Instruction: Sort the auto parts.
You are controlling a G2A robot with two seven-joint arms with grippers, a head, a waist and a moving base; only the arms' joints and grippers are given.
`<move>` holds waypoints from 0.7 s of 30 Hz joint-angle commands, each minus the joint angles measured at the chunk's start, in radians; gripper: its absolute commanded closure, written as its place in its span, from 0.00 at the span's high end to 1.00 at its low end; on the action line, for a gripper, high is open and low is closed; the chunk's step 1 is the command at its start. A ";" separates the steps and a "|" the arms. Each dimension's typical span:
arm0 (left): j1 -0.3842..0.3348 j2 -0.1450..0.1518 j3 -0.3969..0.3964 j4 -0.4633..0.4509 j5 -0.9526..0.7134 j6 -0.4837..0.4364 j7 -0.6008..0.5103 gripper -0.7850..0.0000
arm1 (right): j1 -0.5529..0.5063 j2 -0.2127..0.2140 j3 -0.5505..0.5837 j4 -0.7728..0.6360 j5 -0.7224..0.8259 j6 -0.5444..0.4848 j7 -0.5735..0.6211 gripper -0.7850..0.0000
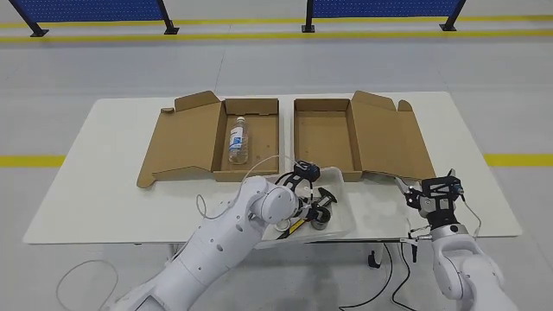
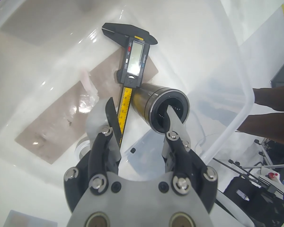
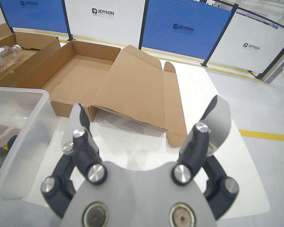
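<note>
top view: left gripper (image 1: 313,200) is set low inside the clear plastic bin (image 1: 350,199) at the near edge of the table (image 1: 104,181). two open cardboard boxes are placed behind the bin: left box (image 1: 259,130) with a plastic bottle (image 1: 238,138) lying in it, right box (image 1: 324,138) just beside it. right gripper (image 1: 435,192) is parked over the table beside the right box's folded-out lid, well apart from the bin

left wrist view: fingers are spread part way. one finger is pushed into the bore of the steel linear bearing (image 2: 153,98), the other sits outside it, by the yellow beam of a digital caliper (image 2: 133,60). bearing wall and caliper beam are both bracketed by the fingers; no firm pinch can be confirmed. bearing is stood on its end in the bin, touching the caliper

right wrist view: fingers are spread wide with nothing between them. the right box's lid is seen just ahead, the bin wall off to one side
</note>
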 commanded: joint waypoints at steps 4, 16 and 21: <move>-0.016 -0.006 0.015 0.023 -0.004 -0.005 -0.012 0.45 | 0.000 0.000 0.000 0.000 0.000 0.000 0.000 1.00; -0.052 -0.024 0.059 0.071 0.013 -0.023 -0.019 0.29 | 0.000 0.000 0.000 0.000 0.000 0.000 0.000 1.00; -0.058 -0.027 0.063 0.078 0.015 -0.028 -0.015 0.00 | 0.000 0.000 0.000 0.000 0.000 0.000 0.000 1.00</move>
